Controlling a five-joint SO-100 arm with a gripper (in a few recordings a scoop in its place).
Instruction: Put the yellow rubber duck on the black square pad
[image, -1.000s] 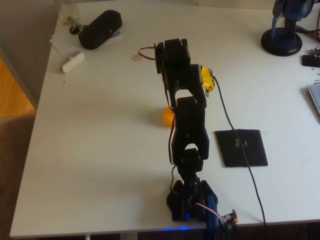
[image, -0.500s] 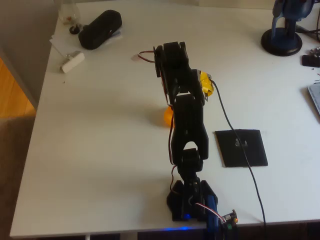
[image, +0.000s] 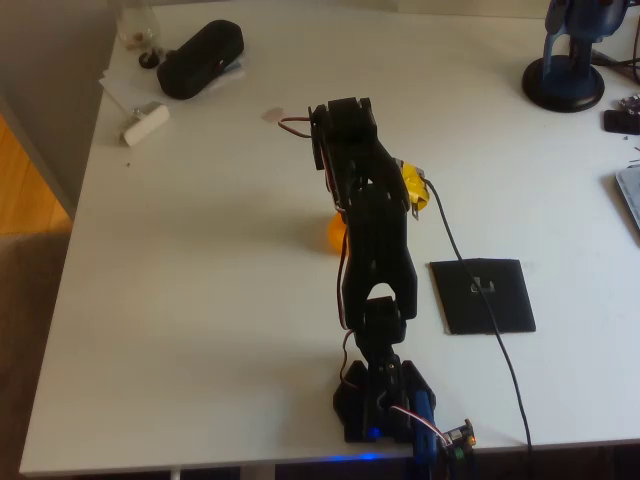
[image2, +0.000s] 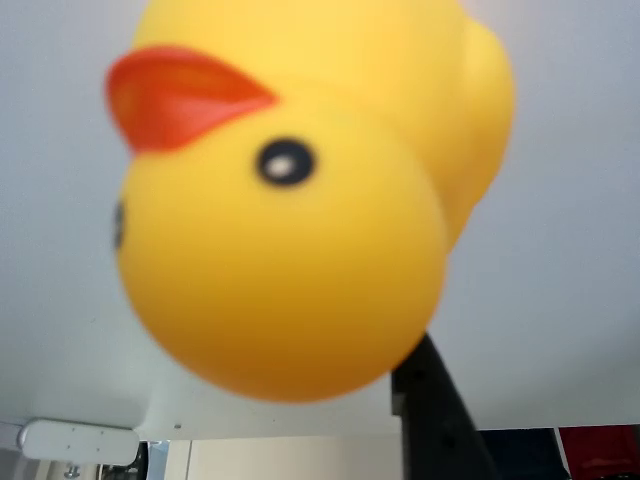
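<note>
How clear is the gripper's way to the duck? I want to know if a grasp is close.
Probably clear. The wrist view has the duck looming right before the camera with nothing between. Overhead, the arm hangs over the duck on the table. Whether the fingers are open cannot be told.

white table (image: 200, 300), yellow rubber duck (image: 335, 234) mid-table, black square pad (image: 482, 296) right, black pouch (image: 200, 58) far left corner

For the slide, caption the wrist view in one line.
Close-up of the yellow rubber duck, red beak pointing left, above the white table.
</note>
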